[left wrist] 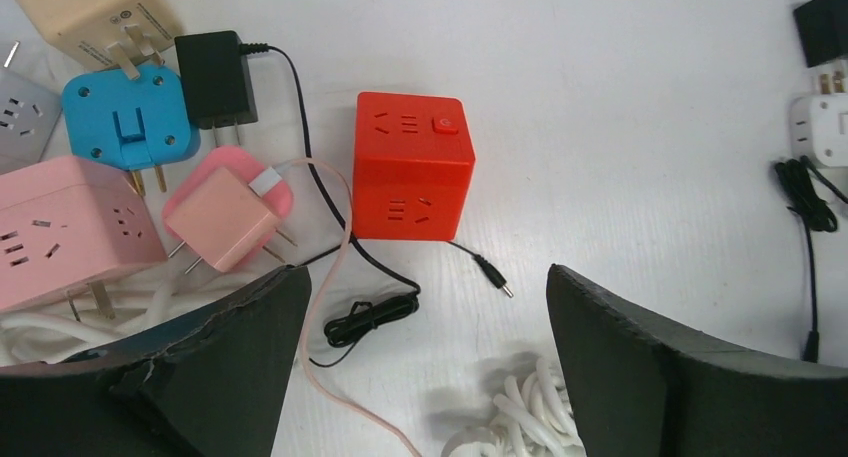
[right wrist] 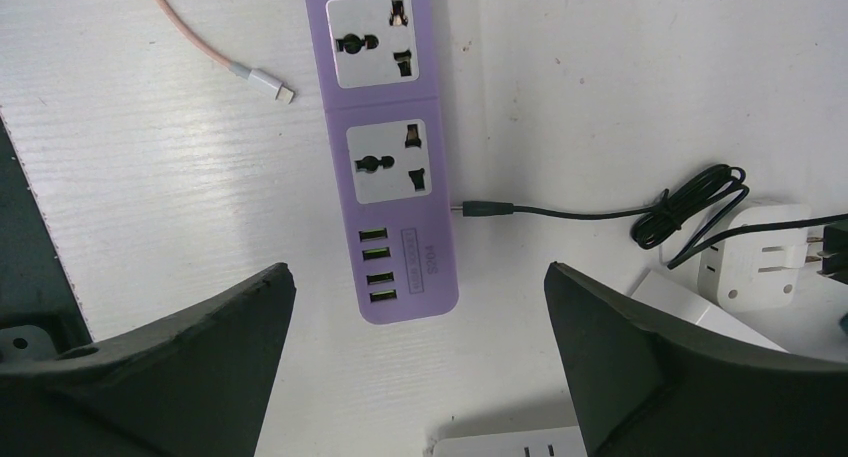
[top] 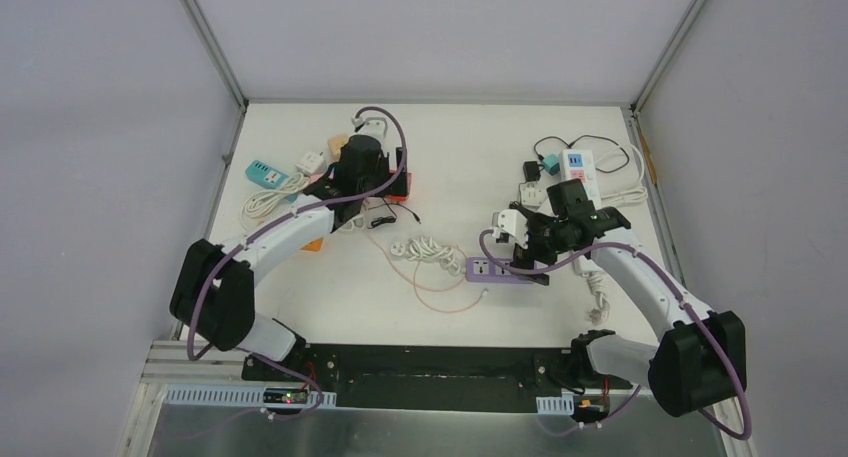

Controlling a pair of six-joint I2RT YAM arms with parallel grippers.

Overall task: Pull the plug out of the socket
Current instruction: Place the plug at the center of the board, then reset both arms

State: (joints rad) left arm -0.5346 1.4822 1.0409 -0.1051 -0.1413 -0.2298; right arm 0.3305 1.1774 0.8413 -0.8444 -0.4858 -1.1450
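My left gripper hangs open over the table, nothing between its fingers. Just beyond it stands a red cube socket with all visible faces free. A pink plug lies on its side left of the cube, prongs bare, its pink cable trailing past my left finger. My right gripper is open above the end of a purple power strip, whose outlets and USB ports are all free. The pink cable's USB end lies loose beside the strip. In the top view the left gripper and right gripper stand well apart.
A black adapter, blue adapter, pink socket block and beige block crowd the left. A white cable coil lies under the left gripper. A white adapter and black cord lie right of the purple strip.
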